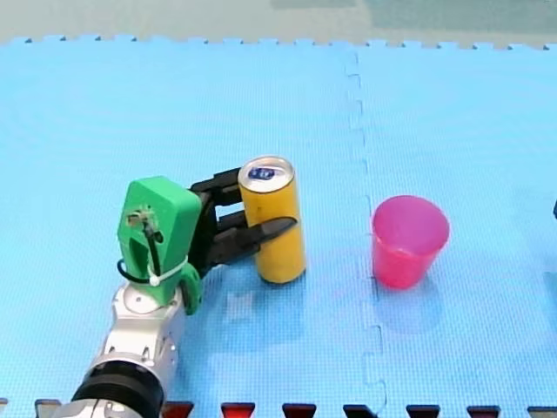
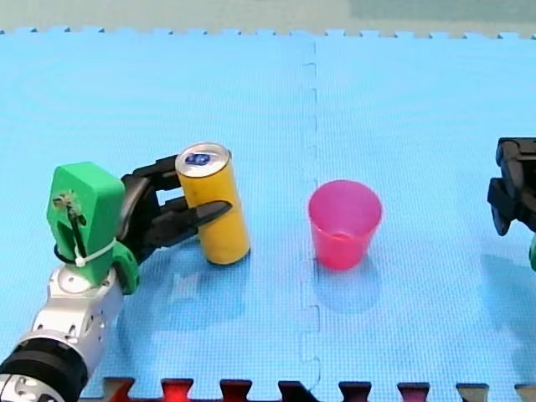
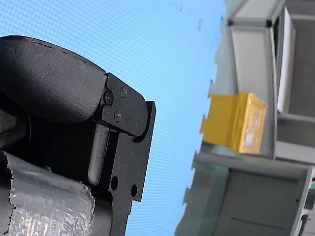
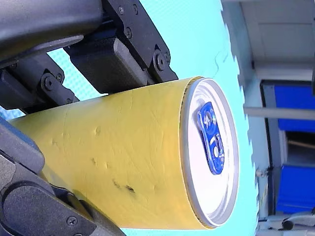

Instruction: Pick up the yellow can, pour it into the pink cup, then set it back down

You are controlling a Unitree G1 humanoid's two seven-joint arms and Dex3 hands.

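The yellow can [image 1: 277, 231] stands on the blue foam mat [image 1: 174, 104], leaning a little, with its silver top and blue tab facing up. My left hand [image 1: 264, 201] comes in from the lower left and is shut on the can: one black finger crosses its front and the others wrap behind its upper part. The second wrist view shows the can [image 4: 123, 157] close up between those black fingers [image 4: 118, 54]. The pink cup [image 1: 409, 241] stands upright to the can's right, apart from it. My right hand [image 2: 512, 188] is at the far right edge, holding nothing.
A mat seam [image 1: 365, 174] runs front to back between the can and the cup. The mat's toothed front edge [image 2: 276, 389] lies close to me. Beyond the mat's edge in the first wrist view are a yellow box [image 3: 234, 123] and grey frames.
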